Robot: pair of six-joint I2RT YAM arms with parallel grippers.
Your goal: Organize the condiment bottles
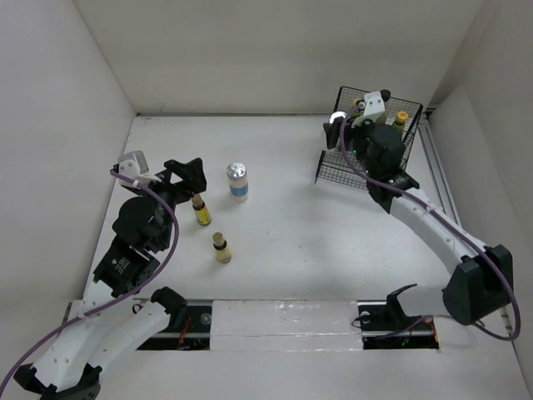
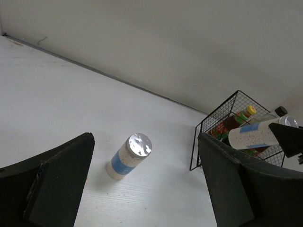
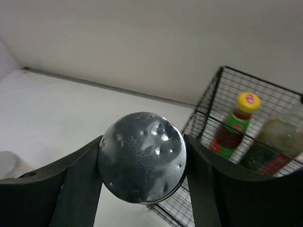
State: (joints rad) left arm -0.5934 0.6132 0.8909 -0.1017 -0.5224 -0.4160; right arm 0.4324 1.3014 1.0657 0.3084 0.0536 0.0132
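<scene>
My right gripper (image 1: 340, 130) is shut on a white-blue silver-capped bottle (image 3: 142, 163) and holds it at the near left edge of the black wire basket (image 1: 333, 171). That bottle also shows in the left wrist view (image 2: 258, 135). A brown bottle with a yellow cap (image 3: 235, 127) stands in the basket, with a blurred bottle (image 3: 279, 137) beside it. The second white-blue bottle (image 1: 238, 181) stands on the table, ahead of my open, empty left gripper (image 1: 188, 177). One tiny yellow bottle (image 1: 201, 210) stands just beside the left fingers, another (image 1: 221, 247) nearer me.
The basket (image 2: 208, 137) stands at the back right corner, close to the walls. A black cap (image 2: 281, 111) shows in it. White walls enclose the table on three sides. A mostly white strip runs along the near edge by the arm bases.
</scene>
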